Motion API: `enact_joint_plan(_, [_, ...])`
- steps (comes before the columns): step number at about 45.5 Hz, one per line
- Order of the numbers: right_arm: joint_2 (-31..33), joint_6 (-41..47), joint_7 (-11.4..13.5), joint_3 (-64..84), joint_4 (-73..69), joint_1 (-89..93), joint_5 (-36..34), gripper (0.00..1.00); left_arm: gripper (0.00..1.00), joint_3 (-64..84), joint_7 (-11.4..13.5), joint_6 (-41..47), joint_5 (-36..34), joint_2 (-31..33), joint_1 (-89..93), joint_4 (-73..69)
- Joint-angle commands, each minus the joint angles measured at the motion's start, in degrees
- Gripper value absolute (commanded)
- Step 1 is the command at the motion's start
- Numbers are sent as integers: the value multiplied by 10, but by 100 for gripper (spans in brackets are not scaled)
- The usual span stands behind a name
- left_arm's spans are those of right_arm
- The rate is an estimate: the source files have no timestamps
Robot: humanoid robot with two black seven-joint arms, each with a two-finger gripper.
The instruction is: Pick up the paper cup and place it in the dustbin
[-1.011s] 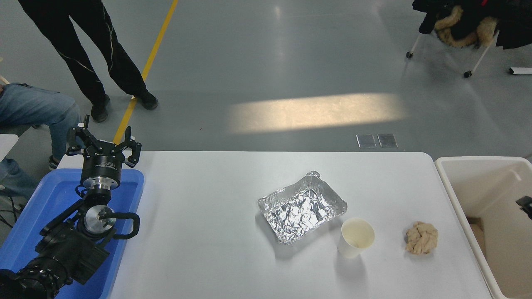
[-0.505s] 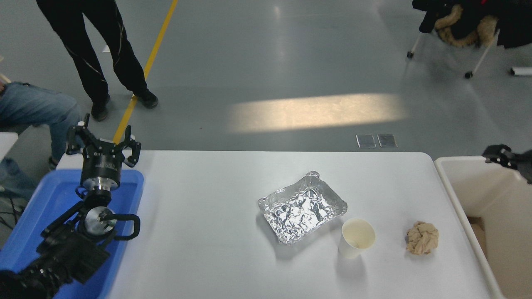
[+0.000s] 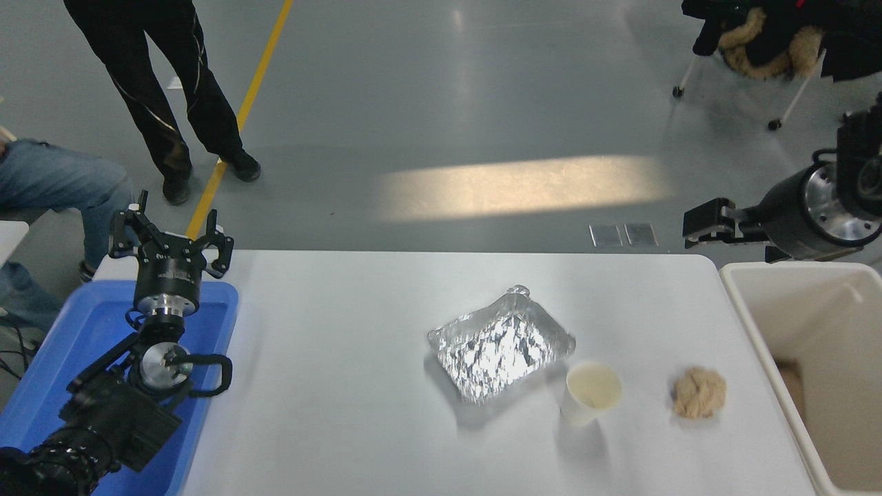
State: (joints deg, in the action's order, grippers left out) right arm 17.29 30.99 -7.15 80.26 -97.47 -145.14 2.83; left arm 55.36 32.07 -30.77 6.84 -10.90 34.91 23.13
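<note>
Grey shop floor with a yellow line stretches behind a white table [image 3: 344, 413], and a person's dark trouser legs [image 3: 172, 89] stand at eleven o'clock beyond its far edge. On the table, toward four o'clock from its middle, the paper cup [image 3: 591, 393] stands upright, mouth open, just beside the near corner of a crinkled foil tray [image 3: 501, 342]; whether they touch I cannot tell. A crumpled tan paper ball [image 3: 699, 392] lies at three o'clock from the cup, apart from it. The dustbin [image 3: 751, 324] sits off the table's right end.

My left gripper [image 3: 172, 242] is parked over a blue tray [image 3: 83, 331] at nine o'clock, its fingers spread.

What has changed: a second ago my right arm showed only as a sliver at the right edge over the bin. Now my right gripper [image 3: 710, 227] has swung up and in, hanging at two o'clock above the table's far right corner, well apart from the cup. Its fingers face edge-on, so I cannot tell whether they are apart or together.

I judge the reach has only begun; the cup is untouched, and I must travel down toward seven o'clock to meet it.
</note>
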Motion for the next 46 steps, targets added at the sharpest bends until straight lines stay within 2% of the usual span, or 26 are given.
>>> enact_joint_plan(1, [-19, 140, -16, -64, -25, -107, -20, 100, 99, 0, 0, 0, 0, 0, 0, 0])
enact_joint_plan(13, [-20, 140, -12, -72, -25, -117, -55, 100, 99, 0, 0, 0, 0, 0, 0, 1])
enact_joint_plan(24, [-18, 140, -9, -42, -22, -69, -56, 100, 99, 0, 0, 0, 1, 0, 0, 0])
enact_joint_plan(35, [-23, 8, -8, -40, 1, 51, -56, 100, 99, 0, 0, 0, 0, 0, 0, 1])
enact_joint_plan(46, [-53, -135, -9, -41, 41, 229, -57, 100, 99, 0, 0, 0, 0, 0, 0, 0])
